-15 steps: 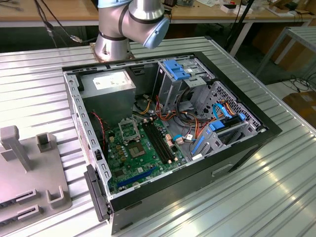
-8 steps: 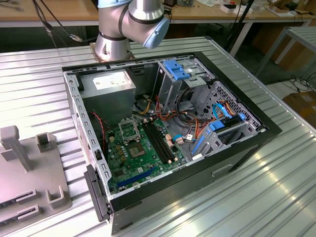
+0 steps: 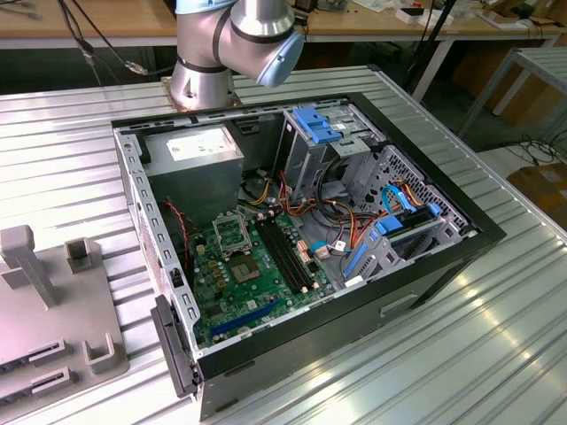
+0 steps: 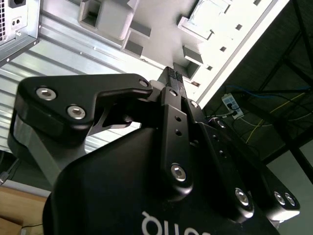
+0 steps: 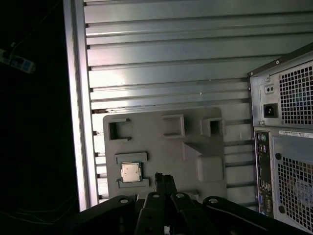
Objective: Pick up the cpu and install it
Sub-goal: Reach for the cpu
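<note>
First wrist view: we see the cpu lying flat, silvery face up, in a shallow framed recess of the grey fixture plate on the table. The end effector hovers over the plate with its fingers together and nothing between them. The second wrist view agrees, pads pressed closed.

Key relation: the cpu is just beside the fingertips, offset sideways and not under them. It is square, so it has no long axis, and its edges run parallel to the plate's edges.

Room: raised blocks stand on the plate near the recess, apart from the chip. The table edge runs close along the plate on the cpu's side. The computer case is on the far side, well apart.

Exterior view: the plate sits at 8 o'clock from the case. The socket is at 11 o'clock on the motherboard and shows a dark centre. We judge the pick is not yet made and nothing is installed.
</note>
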Controlling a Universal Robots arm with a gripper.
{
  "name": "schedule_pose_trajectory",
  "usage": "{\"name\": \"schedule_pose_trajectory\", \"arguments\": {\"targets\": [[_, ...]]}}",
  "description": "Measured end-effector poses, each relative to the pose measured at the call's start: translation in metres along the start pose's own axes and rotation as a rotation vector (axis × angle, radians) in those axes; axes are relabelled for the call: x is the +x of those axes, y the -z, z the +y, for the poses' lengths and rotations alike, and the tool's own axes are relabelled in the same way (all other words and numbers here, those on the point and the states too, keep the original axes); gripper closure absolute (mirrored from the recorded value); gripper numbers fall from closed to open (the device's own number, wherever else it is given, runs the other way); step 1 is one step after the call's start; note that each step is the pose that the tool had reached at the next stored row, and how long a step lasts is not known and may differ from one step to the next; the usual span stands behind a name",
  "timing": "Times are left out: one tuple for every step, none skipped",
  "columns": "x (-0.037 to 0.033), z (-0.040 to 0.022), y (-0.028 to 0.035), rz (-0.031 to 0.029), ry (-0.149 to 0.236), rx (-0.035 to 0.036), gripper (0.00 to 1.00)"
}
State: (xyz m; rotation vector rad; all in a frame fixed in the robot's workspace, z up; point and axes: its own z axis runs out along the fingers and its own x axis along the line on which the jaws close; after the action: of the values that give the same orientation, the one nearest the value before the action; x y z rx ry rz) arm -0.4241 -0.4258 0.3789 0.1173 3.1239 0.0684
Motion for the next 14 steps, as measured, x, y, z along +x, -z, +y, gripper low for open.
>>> {"name": "schedule_pose_trajectory", "arguments": {"targets": [[0.0000,0.0000,0.0000,0.0000,0.000,0.0000,0.89],[0.0000,0.0000,0.0000,0.0000,0.000,0.0000,0.89],[0.0000,0.0000,0.0000,0.0000,0.000,0.0000,0.89],[0.0001,0.0000,0.0000,0.0000,0.000,0.0000,0.89],[0.0001,0.0000,0.0000,0.0000,0.000,0.0000,0.89],[0.0004,-0.0001,0.0000,0.0000,0.000,0.0000,0.89],[0.0014,-0.0003,0.0001,0.0001,0.000,0.0000,0.89],[0.0029,-0.0008,0.0001,0.0000,0.000,0.0000,0.89],[0.0043,-0.0016,0.0002,0.0001,0.000,0.0000,0.89],[0.0061,-0.0024,0.0001,-0.0001,0.000,-0.0001,0.89],[0.0086,-0.0034,0.0002,-0.0001,0.000,0.0000,0.89],[0.0110,-0.0042,0.0003,0.0000,0.000,0.0000,0.89],[0.0134,-0.0047,0.0002,0.0003,0.000,0.0000,0.89],[0.0144,-0.0048,0.0002,0.0010,0.000,0.0000,0.89]]}}
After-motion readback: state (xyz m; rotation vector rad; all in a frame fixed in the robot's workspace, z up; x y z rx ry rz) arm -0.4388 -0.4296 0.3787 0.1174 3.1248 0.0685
